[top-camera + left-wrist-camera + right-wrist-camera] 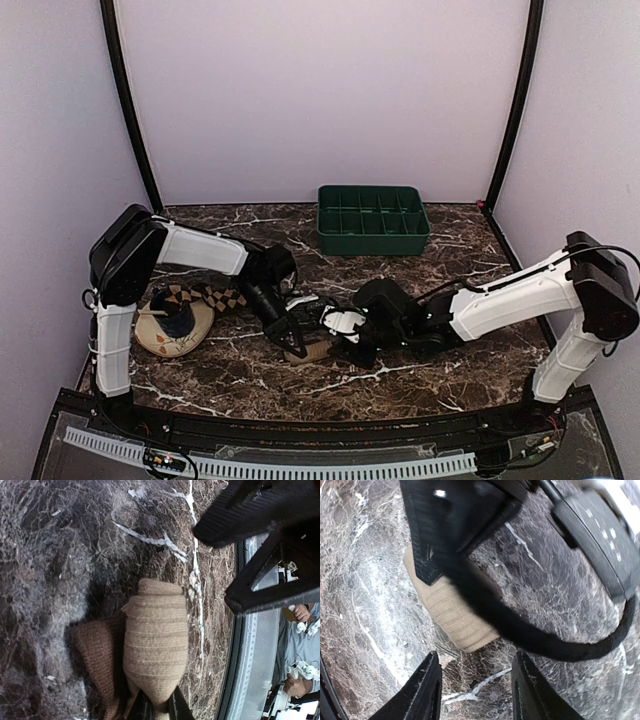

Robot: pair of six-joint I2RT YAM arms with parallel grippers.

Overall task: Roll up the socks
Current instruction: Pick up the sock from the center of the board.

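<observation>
A plain tan-brown sock [155,640], rolled into a plump bundle, lies on the dark marble table, with a darker brown flap [97,650] to its left. My left gripper [157,707] is shut on the sock's narrow end. In the top view this sock [312,351] lies at the table's middle front, between my left gripper [290,338] and my right gripper [342,325]. My right gripper [477,680] stands open just short of the sock's free end [450,610], with bare table between its fingers. Diamond-check socks [215,297] lie at the left.
A round cream dish [165,343] holding a dark blue cup [180,322] sits at the front left under the left arm. A green compartment tray [372,218] stands at the back centre. A black cable [545,640] crosses the right wrist view.
</observation>
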